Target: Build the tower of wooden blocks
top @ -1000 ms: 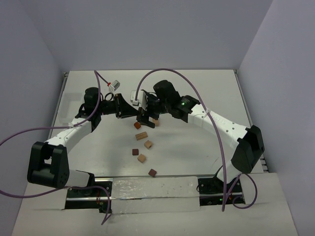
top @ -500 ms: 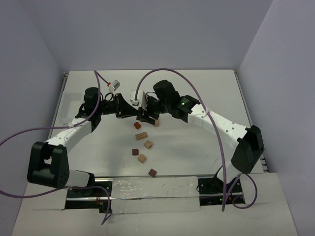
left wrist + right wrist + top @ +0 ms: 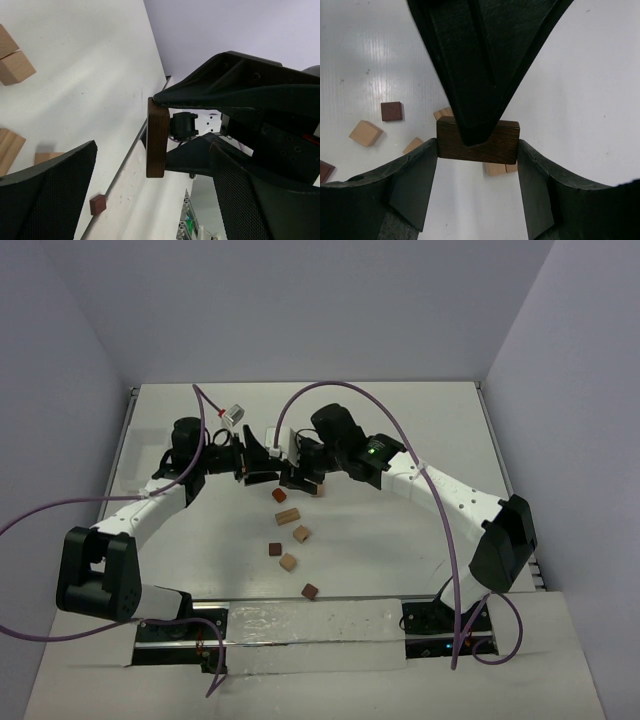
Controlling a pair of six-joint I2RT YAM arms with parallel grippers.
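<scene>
A dark brown wood block [image 3: 478, 142] hangs above the table, pinched at its two ends by my right gripper [image 3: 478, 150], which is shut on it. My left gripper [image 3: 154, 150] stands open around the same block [image 3: 157, 137], its mesh pads apart from it. One left finger overlaps the block's top in the right wrist view. From above, the left gripper [image 3: 262, 462] and the right gripper [image 3: 293, 475] meet nose to nose at the table's middle back. Loose wood blocks [image 3: 288, 516] lie scattered below them. No tower shows in any view.
Tan and reddish blocks trail toward the near edge: a reddish one [image 3: 279, 495], a tan one [image 3: 301, 533], a dark red one [image 3: 310, 591]. Another small block [image 3: 318, 490] lies under the right arm. Purple cables arch over both arms. Walls close three sides.
My right gripper closed on the dark brown block while the left still held it. The left gripper has now opened wide and let go. Both arms stay in place.
</scene>
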